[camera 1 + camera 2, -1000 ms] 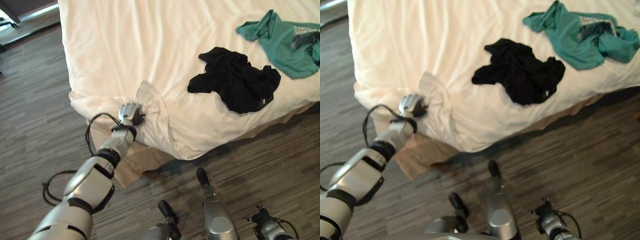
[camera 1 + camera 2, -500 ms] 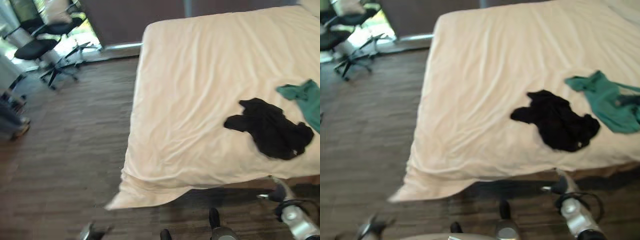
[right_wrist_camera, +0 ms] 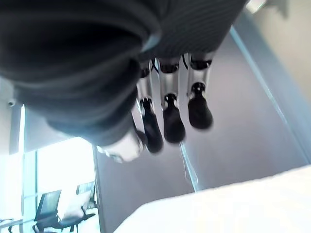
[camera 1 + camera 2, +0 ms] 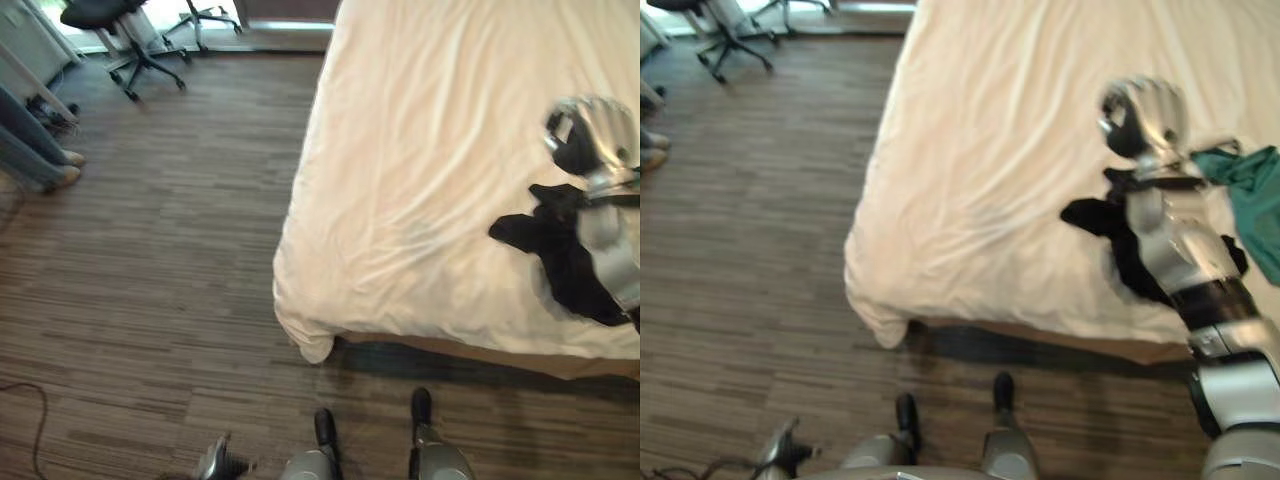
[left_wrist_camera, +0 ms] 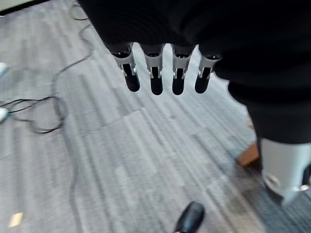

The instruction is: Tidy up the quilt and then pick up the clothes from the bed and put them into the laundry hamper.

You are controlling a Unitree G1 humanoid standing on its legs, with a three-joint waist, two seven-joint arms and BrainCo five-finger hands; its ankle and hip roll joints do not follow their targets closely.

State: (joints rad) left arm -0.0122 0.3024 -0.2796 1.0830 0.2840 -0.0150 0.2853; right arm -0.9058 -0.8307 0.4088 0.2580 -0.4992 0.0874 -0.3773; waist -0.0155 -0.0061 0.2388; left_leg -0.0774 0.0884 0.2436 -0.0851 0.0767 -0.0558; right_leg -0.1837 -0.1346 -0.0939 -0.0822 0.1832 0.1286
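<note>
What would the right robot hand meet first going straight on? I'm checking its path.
Probably nothing near: the right robot hand is raised above the quilt, fingers aimed across the bed toward the far wall. Depth is unclear.

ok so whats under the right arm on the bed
A black garment lies under the right arm, on the white quilt, with a teal garment beside it. The arm covers the black garment's middle, so its full shape can't be seen.

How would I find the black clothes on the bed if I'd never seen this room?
Find the big bed with the cream quilt. Near its foot edge lies the crumpled black garment, partly behind the raised right hand. The teal garment beside it is green-blue; this one is black.
</note>
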